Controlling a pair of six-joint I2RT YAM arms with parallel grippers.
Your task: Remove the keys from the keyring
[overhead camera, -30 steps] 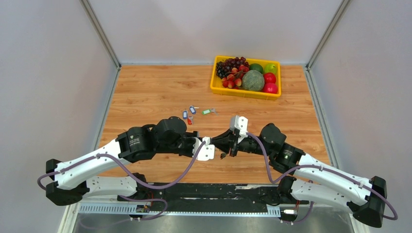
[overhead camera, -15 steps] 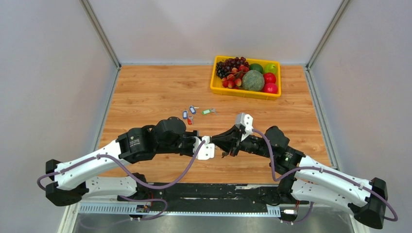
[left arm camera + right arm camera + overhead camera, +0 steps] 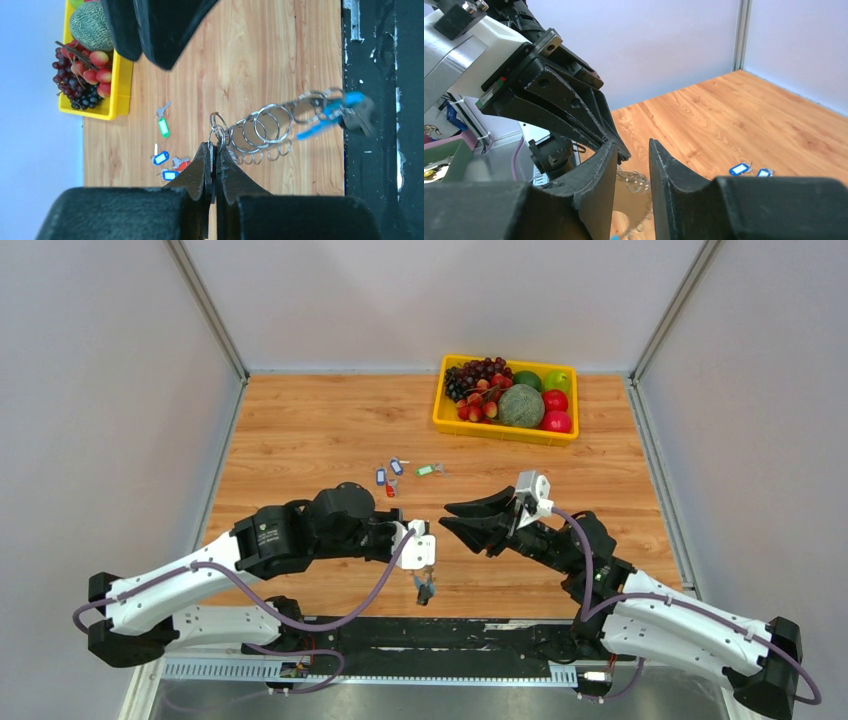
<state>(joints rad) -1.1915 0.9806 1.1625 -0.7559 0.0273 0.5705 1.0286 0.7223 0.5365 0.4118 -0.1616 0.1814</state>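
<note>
While the left gripper (image 3: 215,148) hangs well to the near-left of the yellow crate (image 3: 500,433), its fingers are pressed together on the end ring of the keyring (image 3: 252,131). This string of linked steel rings dangles from the pinch, with a blue-tagged key (image 3: 330,109) and what looks like a dark-tagged one, blurred, at its free end. Four loose keys (image 3: 163,127) with blue, red and green tags lie on the table (image 3: 300,420) between that gripper and the crate. Just right of the left gripper, on the crate's near side, the right gripper (image 3: 633,145) stands slightly open, clear of the rings.
</note>
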